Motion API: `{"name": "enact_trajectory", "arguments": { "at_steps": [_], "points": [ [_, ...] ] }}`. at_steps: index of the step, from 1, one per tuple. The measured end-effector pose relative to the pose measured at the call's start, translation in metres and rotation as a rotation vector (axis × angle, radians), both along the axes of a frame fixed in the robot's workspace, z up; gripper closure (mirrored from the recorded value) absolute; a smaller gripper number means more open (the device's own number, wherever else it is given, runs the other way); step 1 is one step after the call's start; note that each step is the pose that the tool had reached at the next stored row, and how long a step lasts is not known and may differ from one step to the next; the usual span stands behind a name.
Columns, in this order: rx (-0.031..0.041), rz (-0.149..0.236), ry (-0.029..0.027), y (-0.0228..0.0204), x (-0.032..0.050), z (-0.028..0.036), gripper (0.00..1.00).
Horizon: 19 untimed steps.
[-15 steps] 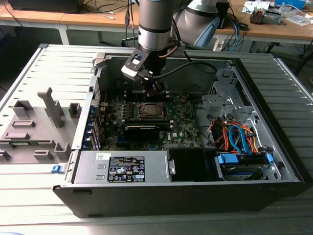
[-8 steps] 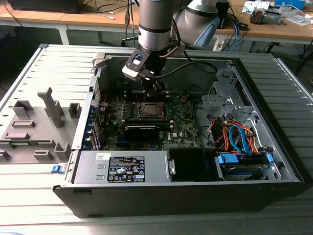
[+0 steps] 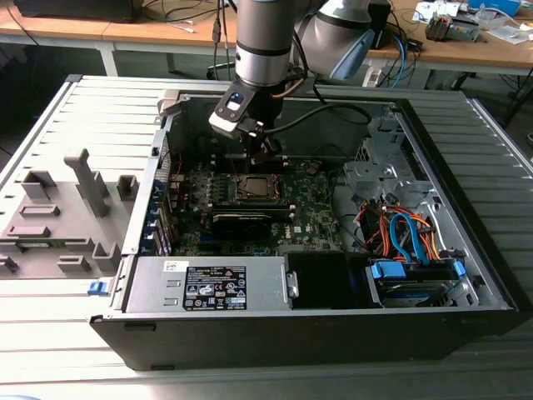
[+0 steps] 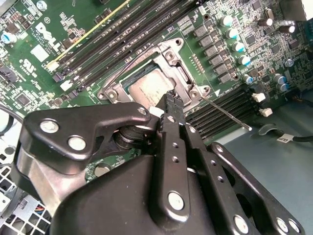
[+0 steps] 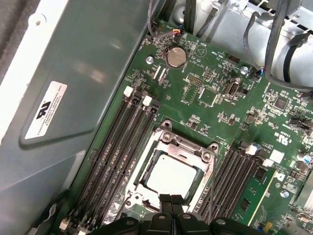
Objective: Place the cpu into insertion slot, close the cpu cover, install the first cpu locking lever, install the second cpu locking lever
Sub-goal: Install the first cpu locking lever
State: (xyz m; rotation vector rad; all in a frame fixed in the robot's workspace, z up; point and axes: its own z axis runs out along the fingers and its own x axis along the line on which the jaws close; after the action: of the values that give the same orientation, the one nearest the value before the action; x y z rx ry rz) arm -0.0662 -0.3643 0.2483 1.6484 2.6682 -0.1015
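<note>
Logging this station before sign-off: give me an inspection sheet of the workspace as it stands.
Surface: grey slatted table carrying an open computer case.
Job's things: cpu lies in the insertion slot, with the cpu cover down over it; a thin locking lever juts from the socket's side.
Clutter: grey fixtures on the table, at the exterior view's left.
Grippers: gripper has its fingers together, tips at the cover's edge.
Cables: orange and blue cables in the case, at the exterior view's right.
Surroundings: wooden desks behind.
</note>
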Motion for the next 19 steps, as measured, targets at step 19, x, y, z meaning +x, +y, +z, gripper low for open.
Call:
{"name": "enact_trajectory", "arguments": {
  "at_steps": [19],
  "points": [
    [0.0000,0.062,0.0000,0.0000,0.0000,0.0000,0.89]
  ]
}}
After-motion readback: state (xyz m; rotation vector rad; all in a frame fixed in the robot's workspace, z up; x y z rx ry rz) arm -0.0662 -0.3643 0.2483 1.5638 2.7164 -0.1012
